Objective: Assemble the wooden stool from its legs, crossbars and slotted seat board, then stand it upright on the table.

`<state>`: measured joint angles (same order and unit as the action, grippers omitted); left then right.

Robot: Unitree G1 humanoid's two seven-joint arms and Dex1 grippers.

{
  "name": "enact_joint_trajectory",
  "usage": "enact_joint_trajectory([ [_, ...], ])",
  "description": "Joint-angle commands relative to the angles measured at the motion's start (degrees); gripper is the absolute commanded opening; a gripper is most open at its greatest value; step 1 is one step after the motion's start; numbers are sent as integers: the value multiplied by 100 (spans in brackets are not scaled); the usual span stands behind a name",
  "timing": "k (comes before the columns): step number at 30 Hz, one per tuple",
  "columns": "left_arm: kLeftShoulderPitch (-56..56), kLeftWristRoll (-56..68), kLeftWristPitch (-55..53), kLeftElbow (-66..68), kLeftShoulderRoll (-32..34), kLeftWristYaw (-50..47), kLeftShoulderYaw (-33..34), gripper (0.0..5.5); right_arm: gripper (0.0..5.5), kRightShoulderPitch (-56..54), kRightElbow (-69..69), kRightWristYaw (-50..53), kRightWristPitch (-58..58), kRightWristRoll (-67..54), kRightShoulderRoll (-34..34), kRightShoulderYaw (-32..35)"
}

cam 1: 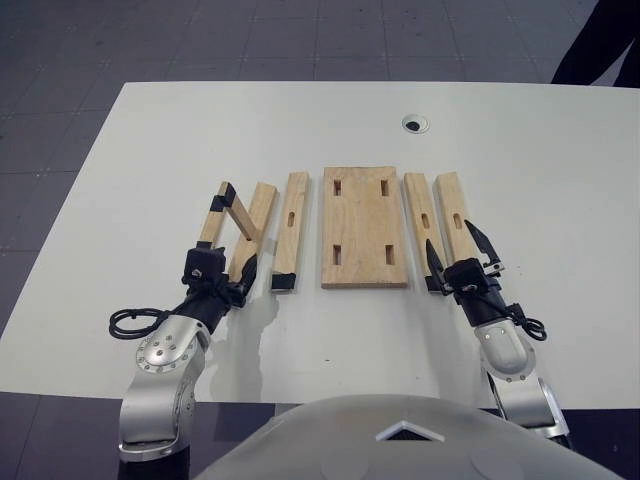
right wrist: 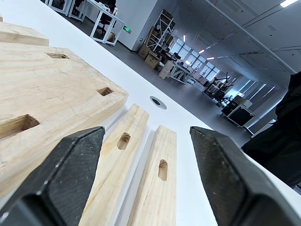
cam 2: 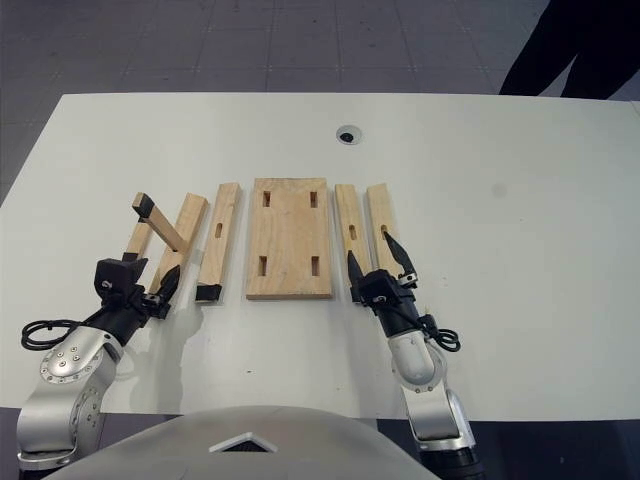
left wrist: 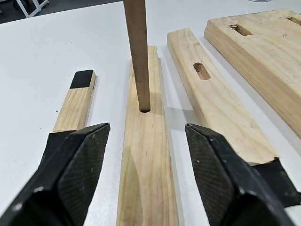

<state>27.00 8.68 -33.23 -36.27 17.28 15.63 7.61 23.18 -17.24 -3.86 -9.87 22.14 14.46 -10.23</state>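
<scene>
Open across the white desk [cam 1: 150,140] beyond the pale rectangular wooden seat board with four slots [cam 1: 365,227], save for a small round cable port [cam 1: 414,123]. Open too along the near strip in front of the board.

Crowded left of the board: a flat slotted wooden leg with a black tip [cam 1: 291,231] just beside it, then a second flat wooden leg [cam 1: 262,205] with a round wooden dowel [cam 1: 245,215] rising tilted from its hole, barring any low sweep there. Left claw [left wrist: 146,129] spread astride that leg's near end. Farther left, a thin black-tipped wooden stick [cam 1: 210,225].

Right of the board, a third slotted wooden leg [cam 1: 418,215] and a fourth slotted wooden leg [cam 1: 453,205], close together, with only slim gaps. Right claw [cam 1: 452,240] spread at their near ends. Open desk past them.
</scene>
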Motion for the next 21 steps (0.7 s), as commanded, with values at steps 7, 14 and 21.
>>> enact_joint_trajectory([
  [7,-74,1414,-279,-1230,190,452,1098,227,333,-54,66,30,0,28,-7,6],
  [14,-276,1801,-657,-1557,438,202,1646,115,333,-39,91,58,-15,29,-1,20],
  [21,-1870,2633,15,-1359,-69,-502,2004,11,333,-23,139,150,-34,55,-30,4],
])
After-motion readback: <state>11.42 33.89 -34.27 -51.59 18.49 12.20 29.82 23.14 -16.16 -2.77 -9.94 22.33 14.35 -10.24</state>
